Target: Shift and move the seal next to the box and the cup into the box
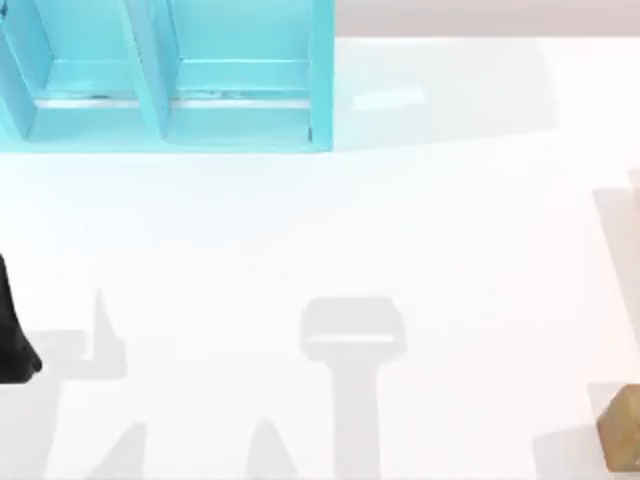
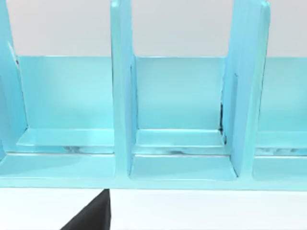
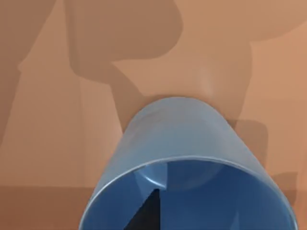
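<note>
The cup (image 3: 187,167) sits close under the right tool, one dark finger (image 3: 146,213) inside its rim; whether it is gripped I cannot tell. The seal (image 1: 622,428) lies at the tabletop's (image 1: 400,220) near right edge, well apart from the box (image 1: 170,80) at far left. A loose hold could drop the cup on the long carry.

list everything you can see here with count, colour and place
box: one, light blue, divided into compartments, top view's upper left, open side facing up
seal: one, tan-brown, at the top view's lower right edge, far from the box
cup: one, blue, close under the right wrist camera, its open rim towards the camera
table: one, white, under everything
left arm: black, at the top view's left edge
right gripper: one dark finger inside the cup's rim
</note>
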Robot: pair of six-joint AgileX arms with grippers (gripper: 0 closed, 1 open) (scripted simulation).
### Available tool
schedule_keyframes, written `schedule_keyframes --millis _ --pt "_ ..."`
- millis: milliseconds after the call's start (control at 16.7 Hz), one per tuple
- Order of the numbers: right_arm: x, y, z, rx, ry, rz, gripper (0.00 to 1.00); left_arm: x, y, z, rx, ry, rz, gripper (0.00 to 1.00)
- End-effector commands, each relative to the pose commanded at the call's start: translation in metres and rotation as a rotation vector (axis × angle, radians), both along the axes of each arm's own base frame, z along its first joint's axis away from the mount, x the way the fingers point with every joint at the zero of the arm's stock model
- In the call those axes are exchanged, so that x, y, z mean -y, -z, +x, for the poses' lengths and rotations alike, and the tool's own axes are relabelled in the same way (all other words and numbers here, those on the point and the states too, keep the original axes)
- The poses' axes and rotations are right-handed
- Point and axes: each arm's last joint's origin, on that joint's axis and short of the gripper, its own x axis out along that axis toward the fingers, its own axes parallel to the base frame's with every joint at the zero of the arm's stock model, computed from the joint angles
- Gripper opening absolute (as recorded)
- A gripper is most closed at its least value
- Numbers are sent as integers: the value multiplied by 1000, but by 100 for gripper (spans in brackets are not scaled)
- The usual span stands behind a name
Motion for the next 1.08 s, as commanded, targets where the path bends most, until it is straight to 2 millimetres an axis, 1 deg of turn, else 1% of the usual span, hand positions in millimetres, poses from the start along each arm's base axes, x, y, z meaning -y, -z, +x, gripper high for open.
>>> schedule_keyframes --millis 60,600,660,780,1080 --pt "0 0 0 0 0 0 100 0 0 0 0 0 0 100" --pt "0 -1 0 1 0 -1 100 0 0 0 0 0 0 100" --pt "0 -5 1 4 -2 -3 100 0 0 0 0 0 0 100" --pt "1 -19 3 7 -5 -9 100 0 0 0 0 0 0 100" --pt "1 -67 2 -11 -3 -16 100 0 0 0 0 0 0 100"
